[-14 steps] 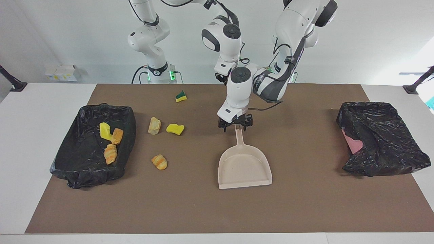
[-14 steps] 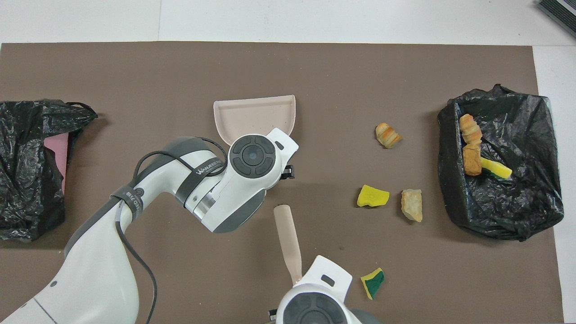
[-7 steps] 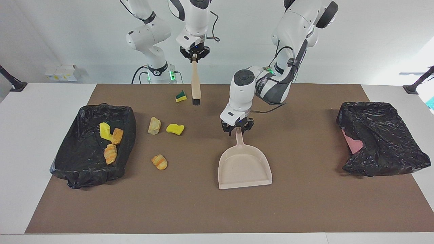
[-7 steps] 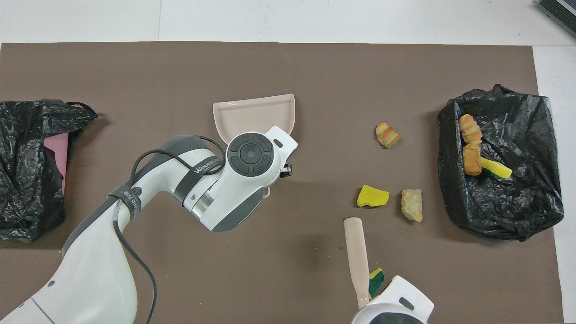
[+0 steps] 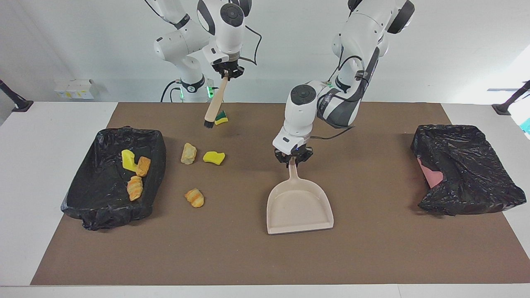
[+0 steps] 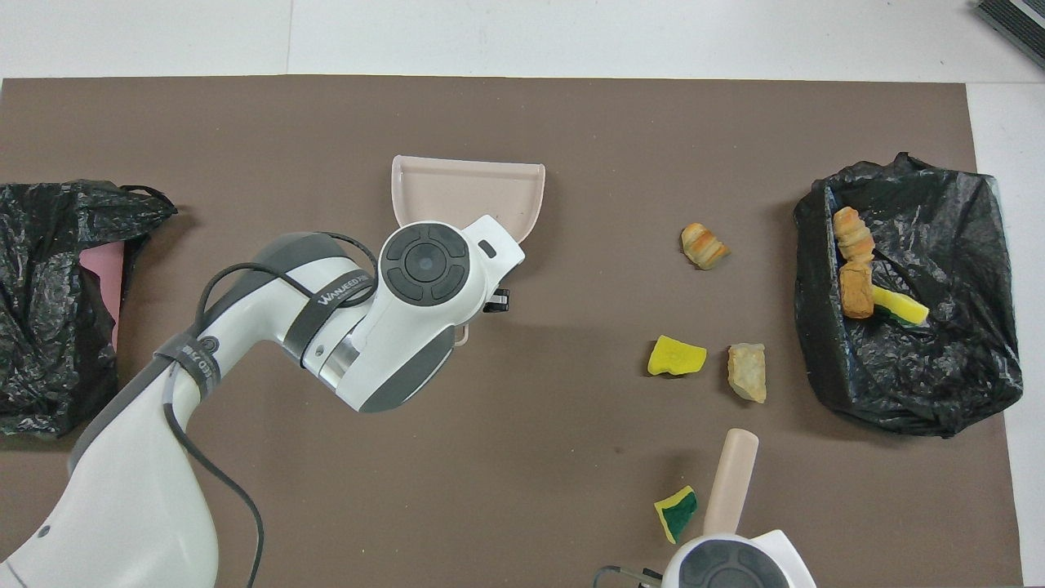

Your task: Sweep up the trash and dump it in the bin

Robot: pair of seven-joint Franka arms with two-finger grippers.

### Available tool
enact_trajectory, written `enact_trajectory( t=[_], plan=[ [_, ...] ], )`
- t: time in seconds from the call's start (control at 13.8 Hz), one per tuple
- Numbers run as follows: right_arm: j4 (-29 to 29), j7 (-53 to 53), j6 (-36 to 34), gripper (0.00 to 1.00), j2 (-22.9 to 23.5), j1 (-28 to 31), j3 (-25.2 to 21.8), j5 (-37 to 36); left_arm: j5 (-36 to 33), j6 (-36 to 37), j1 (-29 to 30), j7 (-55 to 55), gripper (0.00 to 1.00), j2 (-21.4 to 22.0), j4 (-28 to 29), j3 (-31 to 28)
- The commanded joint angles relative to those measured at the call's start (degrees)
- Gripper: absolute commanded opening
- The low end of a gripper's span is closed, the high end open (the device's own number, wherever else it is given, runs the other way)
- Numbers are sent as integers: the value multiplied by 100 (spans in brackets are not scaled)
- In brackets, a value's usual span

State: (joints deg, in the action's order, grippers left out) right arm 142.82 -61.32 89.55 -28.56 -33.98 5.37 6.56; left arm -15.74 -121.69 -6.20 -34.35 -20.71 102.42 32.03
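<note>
My left gripper point(image 5: 293, 159) is shut on the handle of the beige dustpan point(image 5: 299, 207), which lies on the brown mat; my arm hides the handle in the overhead view point(image 6: 465, 192). My right gripper point(image 5: 227, 73) is shut on a wooden brush point(image 5: 215, 102), held tilted in the air, bristles beside the yellow-and-green sponge point(image 5: 221, 118). A tan lump point(image 5: 188, 153), a yellow sponge point(image 5: 214, 157) and a croissant point(image 5: 194, 197) lie loose on the mat. Three more scraps point(image 5: 135, 174) lie in the black-lined bin point(image 5: 95, 198).
A second black-bagged bin point(image 5: 468, 169) with pink showing sits at the left arm's end of the table. The brown mat point(image 5: 372, 248) covers most of the white table. The loose scraps lie between the dustpan and the bin holding scraps.
My right gripper swung the brush toward the right arm's end and tilted it beside the yellow-and-green sponge. My left gripper closed on the dustpan handle, and the pan turned and shifted slightly.
</note>
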Motion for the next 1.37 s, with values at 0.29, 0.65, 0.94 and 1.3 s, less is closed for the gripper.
enact_trajectory(
  t=[0.29, 0.65, 0.94, 1.3],
  plan=[
    [685, -1197, 888, 0, -63, 76, 78, 793, -61, 1066, 409, 3227, 0, 796, 85, -56],
    [756, -1348, 1784, 0, 86, 41, 78, 1566, 158, 1288, 760, 5564, 0, 1577, 795, -82],
    [756, -1339, 2093, 0, 377, -83, 78, 1629, 1089, 999, 902, 8429, 0, 1824, 1253, -591],
    [398, -392, 3030, 0, 1016, 171, 69, 1611, 1108, 190, 657, 9542, 0, 2123, 2062, -584]
  ],
)
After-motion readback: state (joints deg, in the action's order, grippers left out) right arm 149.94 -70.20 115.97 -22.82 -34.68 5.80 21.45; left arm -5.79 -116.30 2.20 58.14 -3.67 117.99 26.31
